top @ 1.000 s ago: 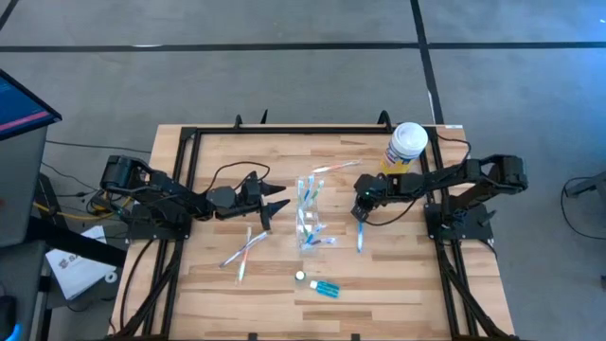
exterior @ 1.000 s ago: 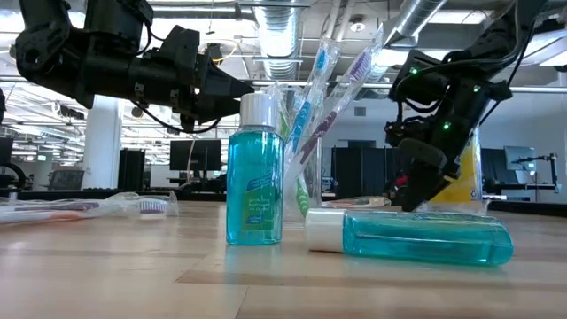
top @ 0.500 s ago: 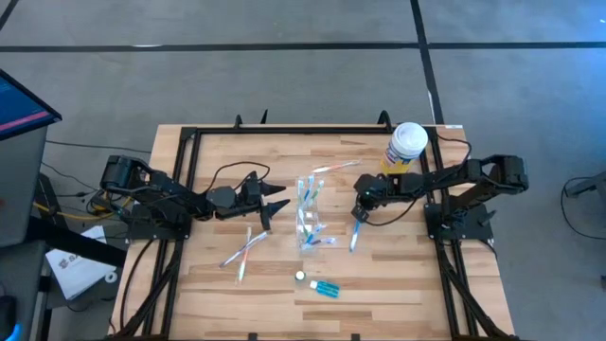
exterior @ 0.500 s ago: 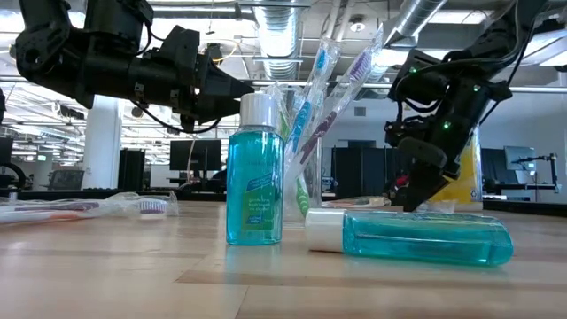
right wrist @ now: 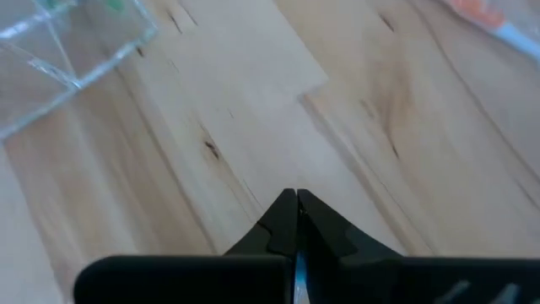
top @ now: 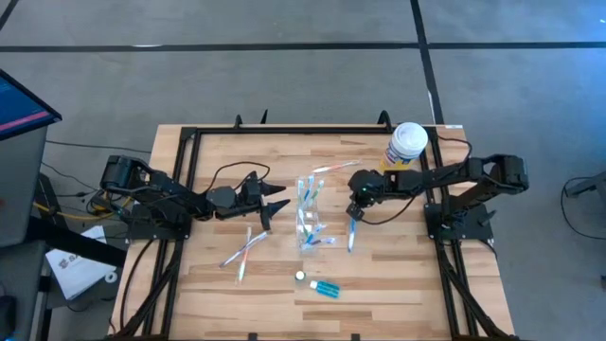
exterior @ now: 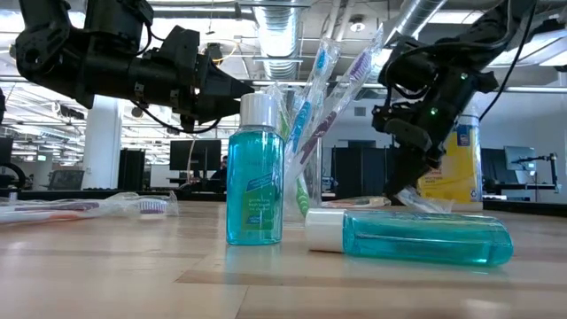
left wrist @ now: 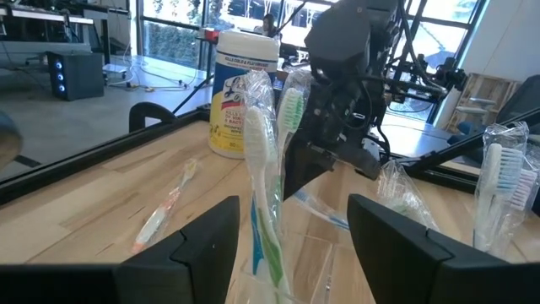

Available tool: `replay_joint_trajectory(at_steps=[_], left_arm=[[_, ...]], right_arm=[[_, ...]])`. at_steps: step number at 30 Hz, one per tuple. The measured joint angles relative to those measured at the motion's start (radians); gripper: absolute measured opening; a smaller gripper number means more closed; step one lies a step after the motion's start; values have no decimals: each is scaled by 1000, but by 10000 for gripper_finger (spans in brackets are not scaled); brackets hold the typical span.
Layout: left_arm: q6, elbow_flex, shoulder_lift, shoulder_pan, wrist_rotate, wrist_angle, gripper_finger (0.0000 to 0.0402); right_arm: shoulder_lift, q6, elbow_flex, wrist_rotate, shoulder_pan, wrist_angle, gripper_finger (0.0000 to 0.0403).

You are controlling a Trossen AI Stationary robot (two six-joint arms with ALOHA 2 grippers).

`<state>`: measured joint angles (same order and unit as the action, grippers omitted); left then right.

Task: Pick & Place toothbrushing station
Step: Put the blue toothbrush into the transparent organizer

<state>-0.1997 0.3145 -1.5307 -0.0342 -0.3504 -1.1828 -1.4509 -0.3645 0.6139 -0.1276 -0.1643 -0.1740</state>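
Note:
The clear tumbler (top: 308,224) stands mid-table with several wrapped toothbrushes (left wrist: 263,173) upright in it. My right gripper (top: 354,210) is just to its right, shut on one blue wrapped toothbrush (top: 351,237). My left gripper (top: 276,206) hovers open and level on the tumbler's left, holding nothing. An orange toothbrush (top: 331,168) lies flat at the far side. More toothbrushes (top: 242,252) lie flat at the near left. A small blue bottle (exterior: 254,186) stands upright near the front edge and another (exterior: 416,235) lies on its side beside it. My right gripper pinches the toothbrush's far end (top: 354,222) between its two shut fingers. They come slanting down from the table's right side. In the right wrist view only a thin sliver (right wrist: 296,268) shows between them. The toothbrush slants down toward the near edge; whether its low end (top: 349,248) touches the table, I cannot tell.
A yellow container with a white lid (top: 405,146) stands at the far right, close behind my right arm. A black frame (top: 284,130) runs round the table's edges. Bare wood (top: 398,256) lies to the near right.
My right gripper has shut on the blue toothbrush, then risen a little and gone toward the tumbler. The toothbrush's far end has come up and shifted left with it, so it now slants.

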Motion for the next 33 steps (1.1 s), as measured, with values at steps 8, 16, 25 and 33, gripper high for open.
replay_joint_trajectory(at_steps=[8,16,25,33], left_arm=[[-18,0,0,0,0,0,214],[-22,0,0,0,0,0,214],[-26,0,0,0,0,-2,214],[-53,0,0,0,25,-3,214]], right_arm=[[0,45,97,0,16,-66,0],[0,109,228,-1,48,-147,0],[0,166,370,-4,58,-223,0],[0,207,468,-4,61,-307,0]])
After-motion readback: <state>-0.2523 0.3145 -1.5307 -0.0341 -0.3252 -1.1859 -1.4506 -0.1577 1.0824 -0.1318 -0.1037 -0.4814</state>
